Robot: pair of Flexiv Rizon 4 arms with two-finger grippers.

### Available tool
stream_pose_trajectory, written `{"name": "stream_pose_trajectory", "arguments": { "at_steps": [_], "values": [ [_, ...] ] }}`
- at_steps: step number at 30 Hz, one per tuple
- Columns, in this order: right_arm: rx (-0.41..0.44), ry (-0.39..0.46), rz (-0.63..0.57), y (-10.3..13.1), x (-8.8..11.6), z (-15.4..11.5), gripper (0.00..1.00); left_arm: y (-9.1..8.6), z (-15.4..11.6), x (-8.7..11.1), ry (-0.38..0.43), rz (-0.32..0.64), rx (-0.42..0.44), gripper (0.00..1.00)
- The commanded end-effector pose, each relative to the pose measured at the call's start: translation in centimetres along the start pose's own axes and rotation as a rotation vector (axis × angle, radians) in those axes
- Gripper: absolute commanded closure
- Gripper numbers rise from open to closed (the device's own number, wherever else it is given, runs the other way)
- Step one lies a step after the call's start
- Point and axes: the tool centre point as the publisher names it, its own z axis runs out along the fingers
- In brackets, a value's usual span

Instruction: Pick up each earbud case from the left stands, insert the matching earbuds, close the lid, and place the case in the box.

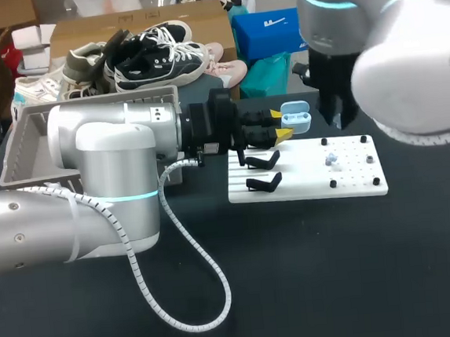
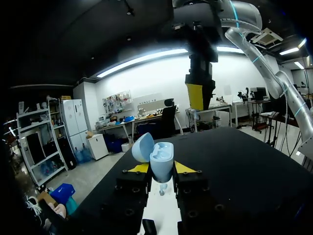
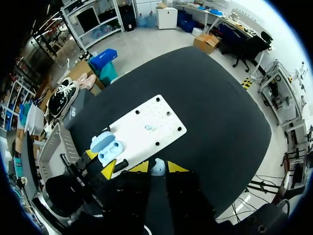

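Pale blue earbud case [image 2: 161,155], lid hinged open, clamped upright between left gripper [image 2: 161,169] tips, right gripper [image 3: 157,167] pinching a pale earbud [image 3: 157,170]

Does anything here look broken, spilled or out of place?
Nothing stands out. The left gripper holds the light blue earbud case with its lid open, the right gripper holds a small pale earbud, and the white board lies flat.

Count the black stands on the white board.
2. One black stand lies beside the left gripper; the second lies nearer the camera on the white board. The gripper may hide more.
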Motion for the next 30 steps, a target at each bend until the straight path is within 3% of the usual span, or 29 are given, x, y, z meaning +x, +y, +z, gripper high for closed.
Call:
{"name": "stream_pose_trajectory", "arguments": {
  "at_steps": [1,11,30],
  "values": [
    [0.138,-0.013,0.007,1.5,-0.3,-0.4,1.0,0.0,0.0,0.1,-0.003,0.001,-0.002,1.0],
    [0.131,-0.037,-0.001,3.8,-0.7,-0.3,1.0,0.0,0.0,0.1,-0.003,0.001,-0.002,1.0],
    [0.088,-0.026,0.013,5.6,-0.7,0.3,1.0,0.0,0.0,0.1,-0.003,0.001,-0.002,1.0]
  ]
}}
